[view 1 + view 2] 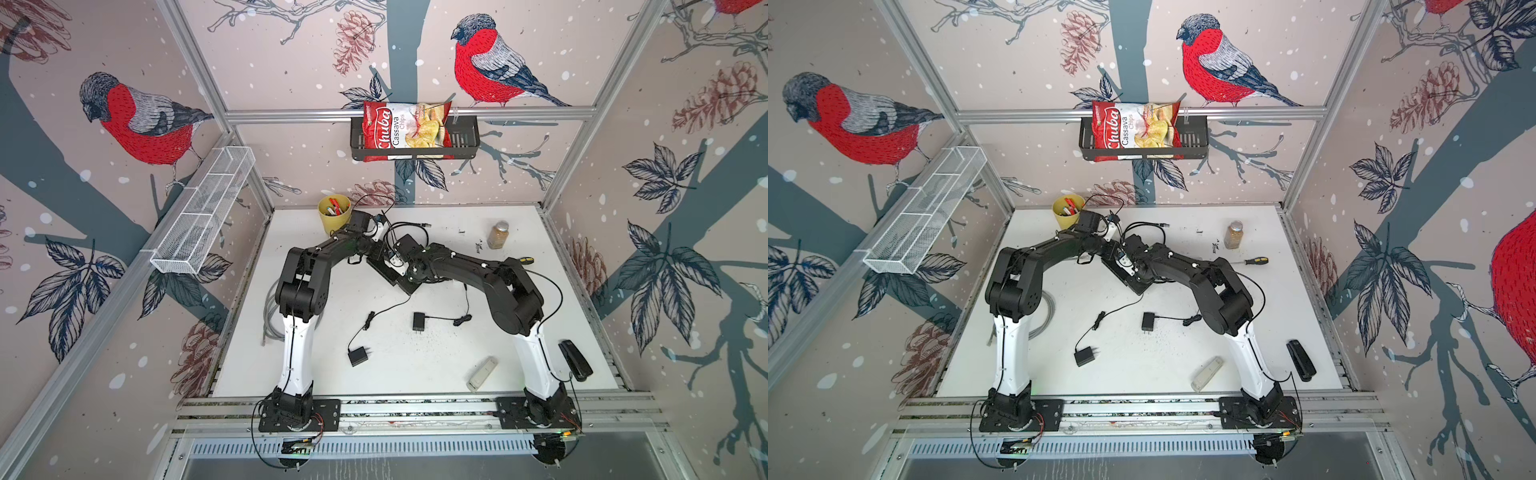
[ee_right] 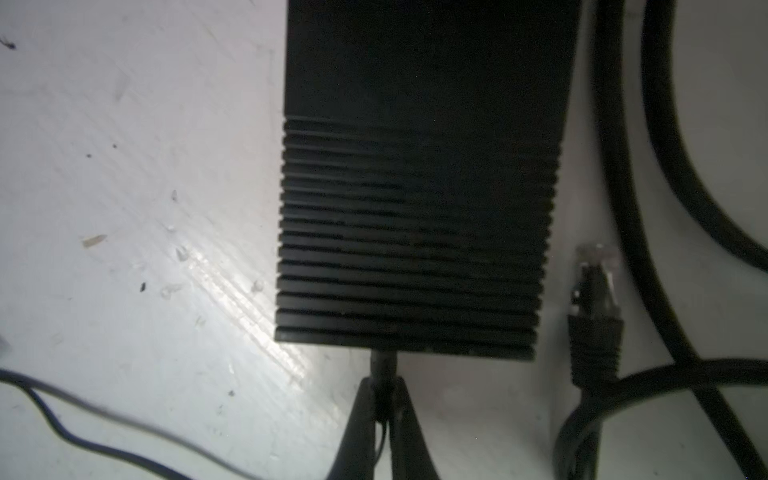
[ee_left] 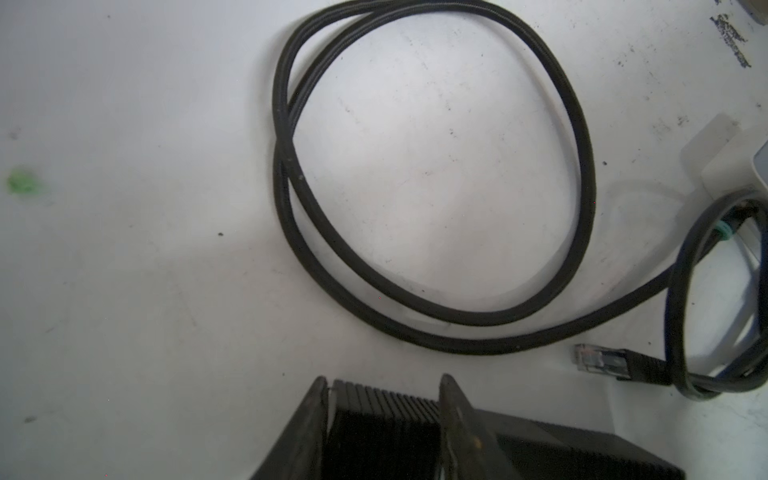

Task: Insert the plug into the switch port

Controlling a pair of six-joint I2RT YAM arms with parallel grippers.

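The switch [image 2: 415,187] is a flat black box with a ribbed end, lying on the white table [image 1: 415,365] between both arms, also seen in a top view [image 1: 1136,286]. My right gripper [image 2: 383,380] is shut on a thin black plug [image 2: 383,365] whose tip meets the switch's ribbed end face; the port itself is hidden. My left gripper [image 3: 384,378] straddles the switch [image 3: 382,415] at its ribbed end, and a thin slit of light shows beside one finger [image 3: 316,415]. In both top views the two wrists crowd over the switch.
A black cable coil [image 3: 415,166] with a clear Ethernet connector [image 2: 596,286] lies right beside the switch. Around the table stand a yellow cup [image 1: 334,214], a jar [image 1: 498,235], a screwdriver [image 1: 525,260], two power adapters [image 1: 359,356] [image 1: 419,322] and a stapler [image 1: 575,359].
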